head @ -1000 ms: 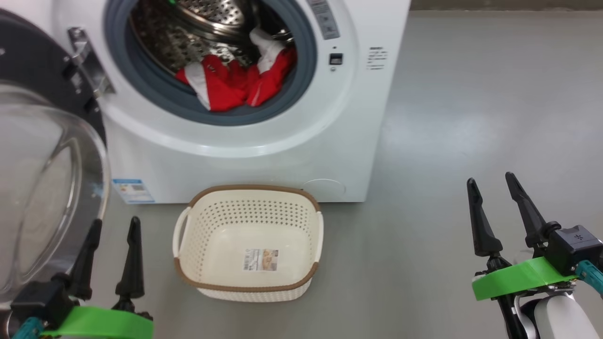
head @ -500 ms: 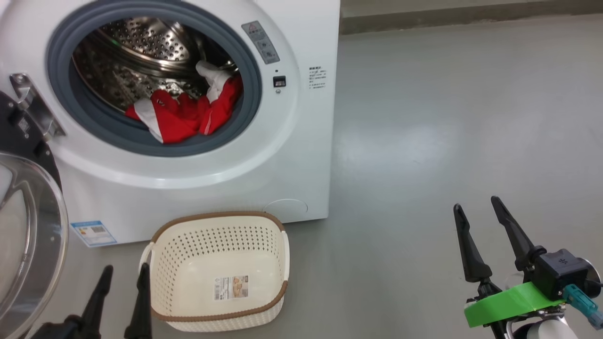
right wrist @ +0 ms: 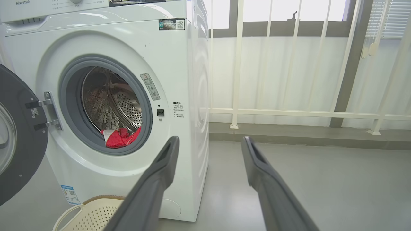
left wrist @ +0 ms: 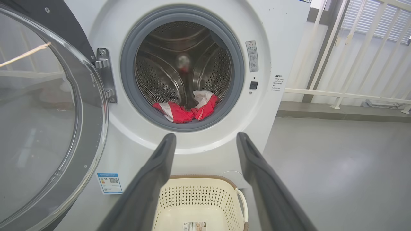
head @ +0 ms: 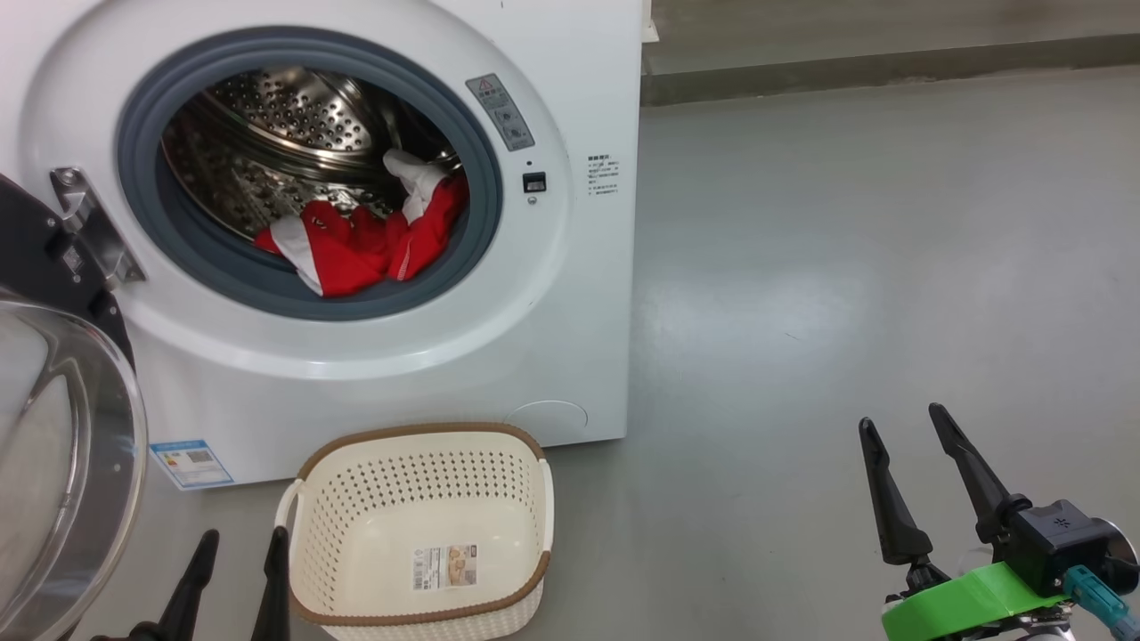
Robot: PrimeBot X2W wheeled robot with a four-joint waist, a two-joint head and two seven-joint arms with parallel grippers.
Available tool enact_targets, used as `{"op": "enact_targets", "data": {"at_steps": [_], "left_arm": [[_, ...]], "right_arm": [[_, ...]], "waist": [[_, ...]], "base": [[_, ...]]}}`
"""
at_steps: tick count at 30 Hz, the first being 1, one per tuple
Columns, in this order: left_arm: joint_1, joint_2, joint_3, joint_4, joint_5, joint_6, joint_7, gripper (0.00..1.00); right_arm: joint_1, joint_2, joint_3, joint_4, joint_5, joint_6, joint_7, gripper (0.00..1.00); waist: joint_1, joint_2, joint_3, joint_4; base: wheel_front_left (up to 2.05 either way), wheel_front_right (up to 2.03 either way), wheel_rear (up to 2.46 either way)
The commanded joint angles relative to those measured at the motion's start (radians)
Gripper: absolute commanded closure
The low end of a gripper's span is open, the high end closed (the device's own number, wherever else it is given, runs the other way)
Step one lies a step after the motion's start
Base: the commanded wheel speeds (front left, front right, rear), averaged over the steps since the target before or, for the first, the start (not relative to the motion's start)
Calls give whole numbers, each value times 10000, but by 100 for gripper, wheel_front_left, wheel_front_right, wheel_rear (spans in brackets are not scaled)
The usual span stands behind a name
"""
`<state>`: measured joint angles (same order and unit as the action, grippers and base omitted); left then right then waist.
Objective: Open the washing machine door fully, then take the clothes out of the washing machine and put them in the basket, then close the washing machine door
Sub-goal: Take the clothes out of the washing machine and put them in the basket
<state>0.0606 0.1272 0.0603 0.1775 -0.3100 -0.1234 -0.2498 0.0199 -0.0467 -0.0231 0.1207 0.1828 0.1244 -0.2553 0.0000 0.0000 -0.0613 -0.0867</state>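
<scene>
The black-rimmed round glass door point(head: 62, 463) stands wide left of the white boxy washing machine point(head: 579, 294) so I can reach the red-and-white fabric clothes point(head: 356, 249) at its drum lip, with the cream perforated plastic basket point(head: 410, 431) at its foot for the drop and my left hand point(head: 245, 534) and right hand point(head: 901, 417) spread and empty.

The right gripper point(head: 899, 418) had long, tapered black fingers point(head: 891, 507); behind them, a green band point(head: 971, 601), black block point(head: 1055, 539) and teal connector point(head: 1091, 598).

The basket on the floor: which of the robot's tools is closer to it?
Left. The left tool sits close beside the basket, by its left handle; the right tool is well off to the basket's right, above the floor.
</scene>
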Motion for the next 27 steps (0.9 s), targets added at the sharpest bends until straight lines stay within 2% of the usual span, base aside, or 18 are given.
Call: {"op": "enact_targets", "data": {"at_steps": [1, 14, 27], "left_arm": [[-178, 151, 348, -233, 62, 37, -119, 0], [-237, 202, 337, -143, 212, 276, -119, 0], [-283, 185, 345, -278, 69, 322, -120, 0]], "right_arm": [[-163, -36, 164, -294, -89, 63, -64, 0], [-184, -35, 260, -189, -40, 63, -64, 0], [-126, -35, 332, 37, -25, 63, -64, 0]], "waist": [[0, 0, -38, 44], [0, 0, -101, 138], [0, 0, -140, 198]], "base": [[0, 0, 0], [25, -26, 1], [166, -166, 0]]}}
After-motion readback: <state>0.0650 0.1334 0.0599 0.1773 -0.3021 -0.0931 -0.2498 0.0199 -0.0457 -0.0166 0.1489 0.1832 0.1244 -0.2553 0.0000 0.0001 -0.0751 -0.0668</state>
